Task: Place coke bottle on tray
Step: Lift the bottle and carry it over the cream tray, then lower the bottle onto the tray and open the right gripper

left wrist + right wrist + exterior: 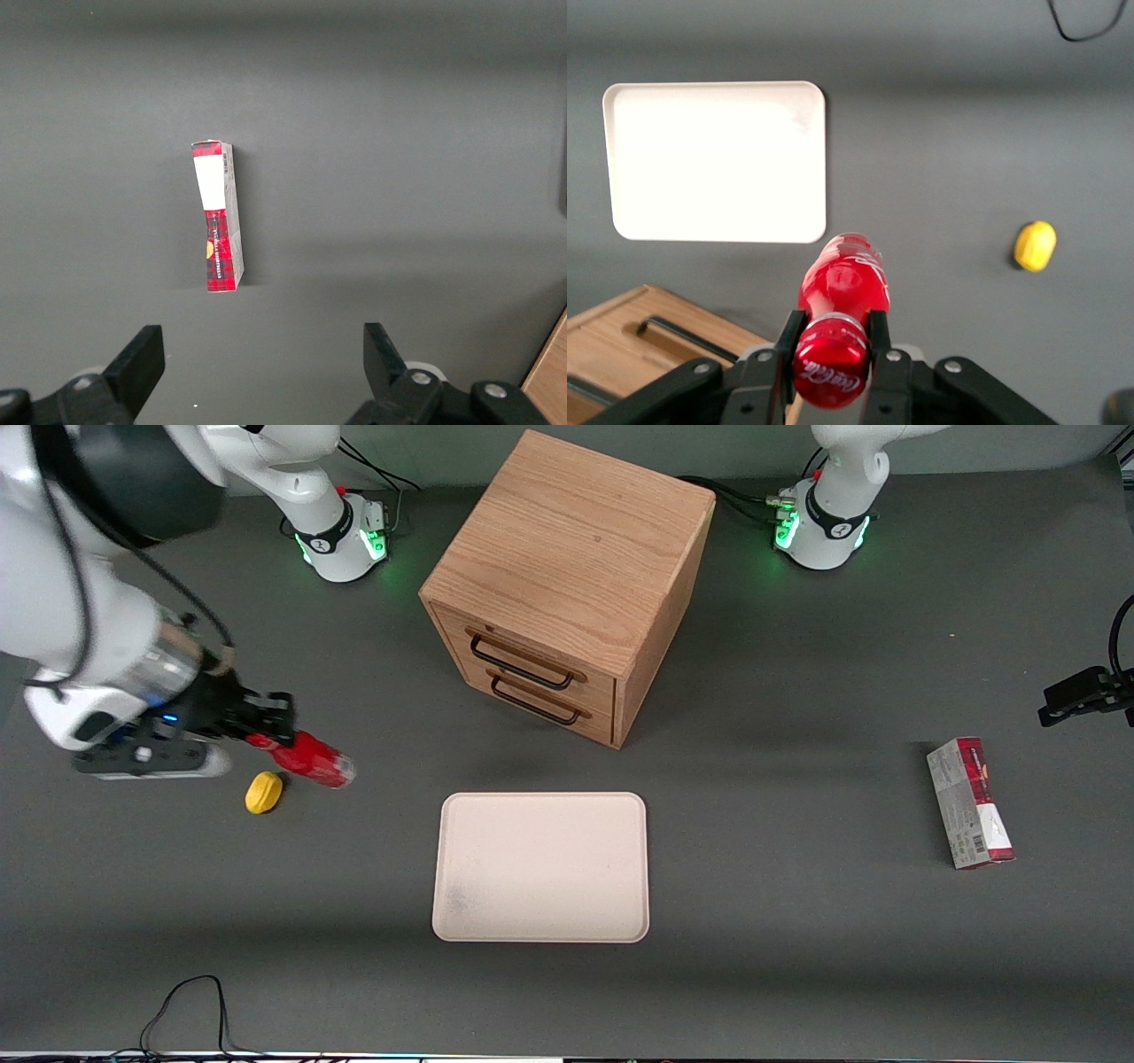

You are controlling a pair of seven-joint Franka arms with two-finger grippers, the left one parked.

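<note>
My right gripper [266, 731] is shut on the coke bottle [312, 761], a small red bottle with a red cap. It holds the bottle by its neck, tilted, above the table toward the working arm's end. In the right wrist view the two black fingers [790, 328] clamp the neck just below the cap, and the bottle [845, 283] points away from the camera. The tray [540, 866], flat and cream with rounded corners, lies in the middle of the table, nearer the front camera than the wooden cabinet. It is bare and also shows in the right wrist view [718, 161].
A yellow lemon-shaped lump [263, 792] lies on the table just below the held bottle. A wooden drawer cabinet [567, 584] with two black handles stands mid-table. A red-and-grey carton [969, 802] lies toward the parked arm's end.
</note>
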